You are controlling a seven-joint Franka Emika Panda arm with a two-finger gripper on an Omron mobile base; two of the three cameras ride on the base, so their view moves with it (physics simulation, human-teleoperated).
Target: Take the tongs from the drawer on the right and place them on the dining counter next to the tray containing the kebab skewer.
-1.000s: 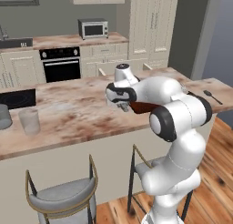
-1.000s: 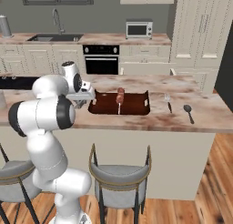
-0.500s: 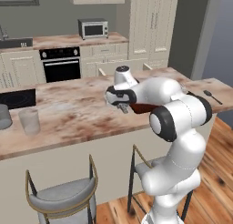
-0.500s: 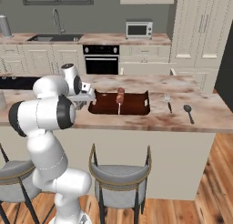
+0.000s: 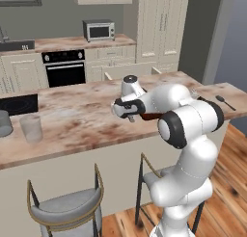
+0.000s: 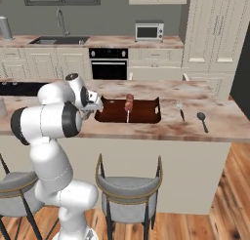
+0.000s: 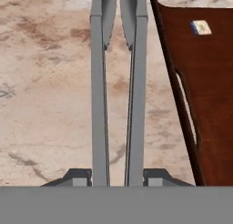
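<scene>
My gripper [image 7: 117,177] is shut on the grey metal tongs [image 7: 98,104], whose two arms run straight ahead between the fingertips. They hang low over the beige marbled dining counter [image 7: 45,82], just left of the dark reddish-brown tray [image 7: 205,91]. From the right base view, the gripper [image 6: 96,107] sits at the left end of the tray [image 6: 141,116], which holds the kebab skewer [image 6: 129,105]. The left base view has the gripper [image 5: 126,116] above the dining counter [image 5: 77,120], with a sliver of tray [image 5: 150,116] behind it.
A glass [image 5: 30,127] and a grey pot [image 5: 4,123] stand at the counter's left end by a black cooktop [image 5: 17,104]. A fork [image 6: 180,110] and spoon [image 6: 201,119] lie right of the tray. Stools [image 6: 128,185] stand below the counter edge.
</scene>
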